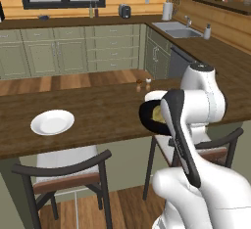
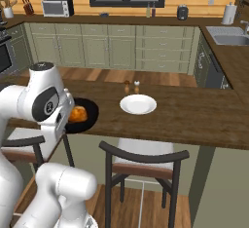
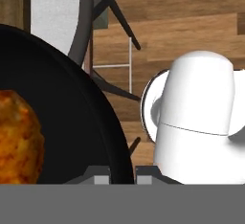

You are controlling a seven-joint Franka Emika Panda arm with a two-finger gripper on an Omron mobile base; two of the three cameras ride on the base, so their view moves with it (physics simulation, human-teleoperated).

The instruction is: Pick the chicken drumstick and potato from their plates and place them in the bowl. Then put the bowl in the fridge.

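My gripper (image 3: 122,176) is shut on the rim of the black bowl (image 3: 72,103), one fingertip inside the wall and one outside. The bowl (image 1: 147,118) (image 2: 86,116) hangs at the near edge of the wooden counter, partly out over a chair and the floor. Inside it lie the orange-brown chicken drumstick (image 3: 16,137) (image 2: 78,113) and the yellowish potato (image 1: 158,114). One white plate (image 1: 52,122) (image 2: 138,104) sits bare on the counter. A second plate (image 1: 156,95) peeks out behind the bowl. The fridge is out of view.
Two dark-framed chairs (image 1: 68,174) (image 2: 141,161) stand under the counter's near edge. Salt and pepper shakers (image 2: 132,86) stand beyond the plate. My own white arm (image 1: 196,105) crowds the space beside the bowl. A sink (image 1: 176,29) lies on the far right counter.
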